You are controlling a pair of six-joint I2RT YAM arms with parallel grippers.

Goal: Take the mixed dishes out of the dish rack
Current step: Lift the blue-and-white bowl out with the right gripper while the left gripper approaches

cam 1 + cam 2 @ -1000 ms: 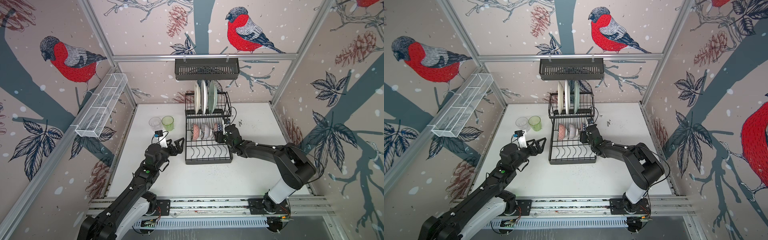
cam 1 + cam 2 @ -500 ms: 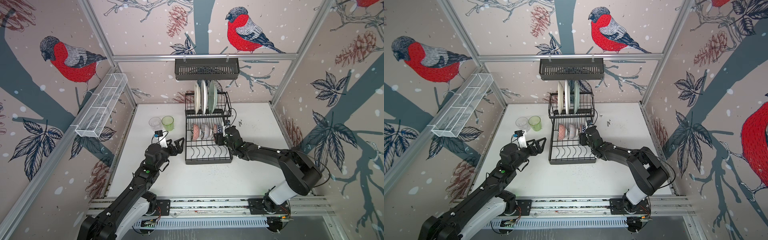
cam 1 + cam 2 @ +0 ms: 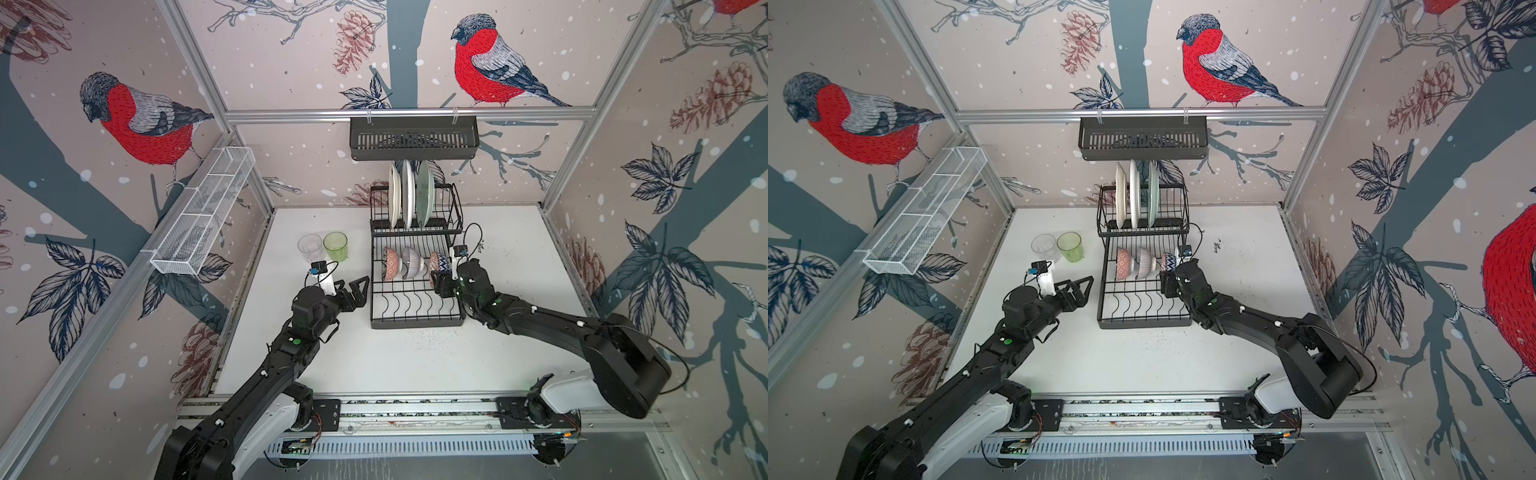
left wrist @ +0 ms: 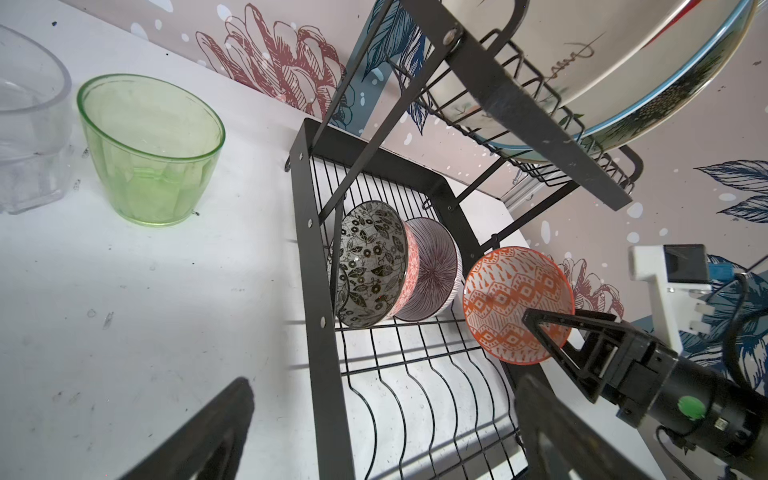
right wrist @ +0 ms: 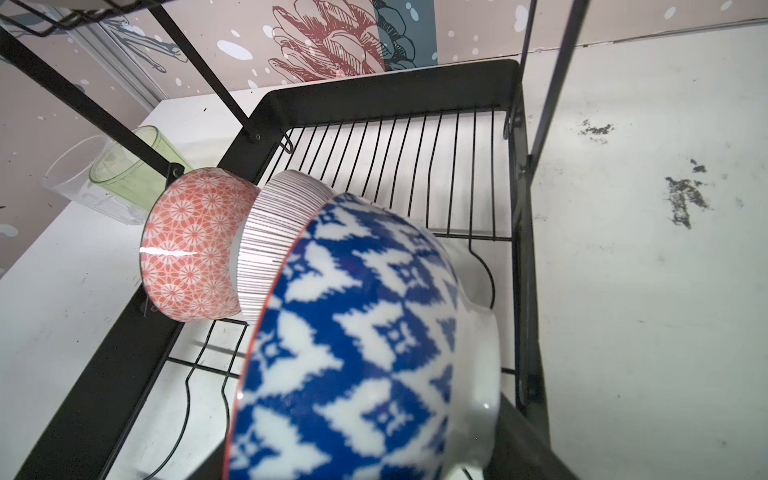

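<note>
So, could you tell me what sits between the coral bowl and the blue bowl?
The striped bowl, against the coral bowl; the right wrist view shows it.

Dish rack (image 3: pixel 415 323): the lower level's near half is bare wire, open from above; the far half lies under the plate tier (image 3: pixel 415 226). Two bowls (image 3: pixel 392 266) and the right gripper (image 3: pixel 438 277), clamped on the blue bowl (image 3: pixel 439 262), cross its middle. Two glasses (image 3: pixel 335 246) stand to its far left; bare table (image 3: pixel 415 361) near and right.

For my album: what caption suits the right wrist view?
Blue-and-white bowl gripped close-up in the dish rack, orange bowl and striped bowl beyond it.
</note>
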